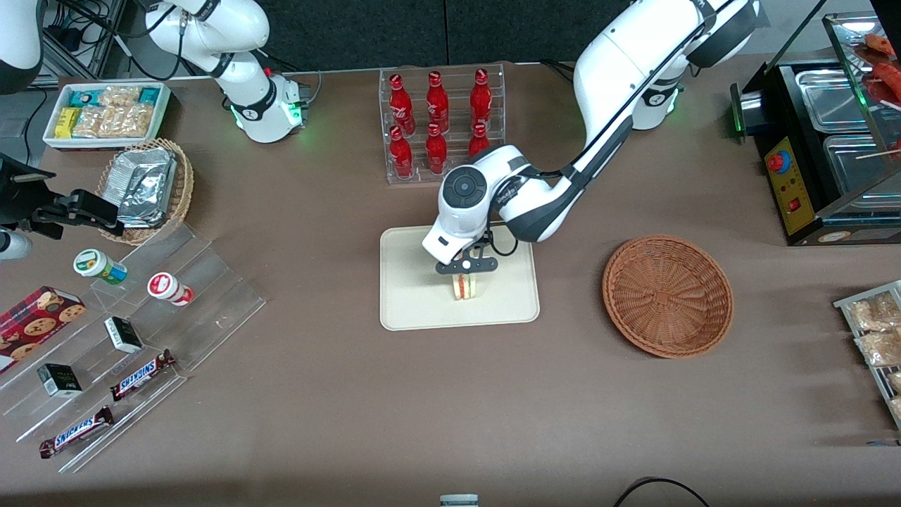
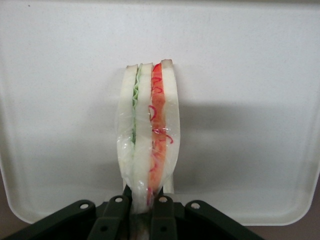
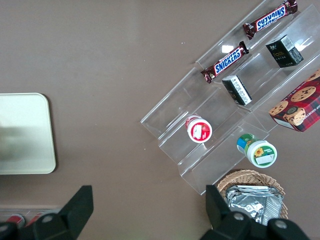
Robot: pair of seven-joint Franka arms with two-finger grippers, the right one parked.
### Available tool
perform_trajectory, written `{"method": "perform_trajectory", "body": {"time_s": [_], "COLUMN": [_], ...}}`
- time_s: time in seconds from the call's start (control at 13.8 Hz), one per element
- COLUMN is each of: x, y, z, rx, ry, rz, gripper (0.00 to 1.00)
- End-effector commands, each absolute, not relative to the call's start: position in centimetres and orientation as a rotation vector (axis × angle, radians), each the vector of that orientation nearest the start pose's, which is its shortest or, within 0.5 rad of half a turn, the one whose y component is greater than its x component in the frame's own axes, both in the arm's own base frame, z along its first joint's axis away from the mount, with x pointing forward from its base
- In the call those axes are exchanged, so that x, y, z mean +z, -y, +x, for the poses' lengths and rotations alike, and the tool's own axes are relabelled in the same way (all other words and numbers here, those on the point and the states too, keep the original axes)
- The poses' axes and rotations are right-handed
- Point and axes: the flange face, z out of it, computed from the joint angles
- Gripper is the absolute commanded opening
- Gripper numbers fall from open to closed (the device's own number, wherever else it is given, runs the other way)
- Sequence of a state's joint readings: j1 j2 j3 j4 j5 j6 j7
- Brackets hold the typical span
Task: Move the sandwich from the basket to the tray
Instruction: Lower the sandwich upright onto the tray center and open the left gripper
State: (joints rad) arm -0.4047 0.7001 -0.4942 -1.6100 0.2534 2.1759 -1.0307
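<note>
On the brown tabletop (image 1: 450, 394) the cream tray (image 1: 408, 310) lies in front of the rack of red bottles (image 1: 440, 123), nearer the front camera. The working arm reaches in from its base, elbow bent, wrist pointing down over the tray. Its tool (image 1: 465, 276) is clamped narrowly on the sandwich (image 1: 464, 286), which stands on edge under it; whether it touches the tray cannot be told. In the wrist view the fingers (image 2: 162, 220) pinch the wrapped sandwich (image 2: 149, 135). Toward the working arm's end sits the reddish-brown basket (image 1: 667, 296), well apart from the tray.

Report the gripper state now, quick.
Gripper: shut on the sandwich, holding it upright over the tray; the basket is empty.
</note>
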Motion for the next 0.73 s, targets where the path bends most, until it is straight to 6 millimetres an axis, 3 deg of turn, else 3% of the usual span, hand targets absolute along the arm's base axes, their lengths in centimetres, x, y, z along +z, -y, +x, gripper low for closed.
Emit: {"method": "perform_trajectory", "body": {"time_s": [0.0, 0.15, 0.36, 0.65], "x": [24.9, 25.0, 25.4, 30.4], "y": [50.8, 50.8, 50.7, 48.9], "z": [47.0, 47.0, 47.1, 47.8], "rx": [0.140, 0.139, 0.139, 0.134], "ry": [0.135, 0.131, 0.140, 0.222], "rz": [-3.160, -3.161, -3.156, -3.089], "gripper": [0.36, 0.95, 0.99, 0.99]}}
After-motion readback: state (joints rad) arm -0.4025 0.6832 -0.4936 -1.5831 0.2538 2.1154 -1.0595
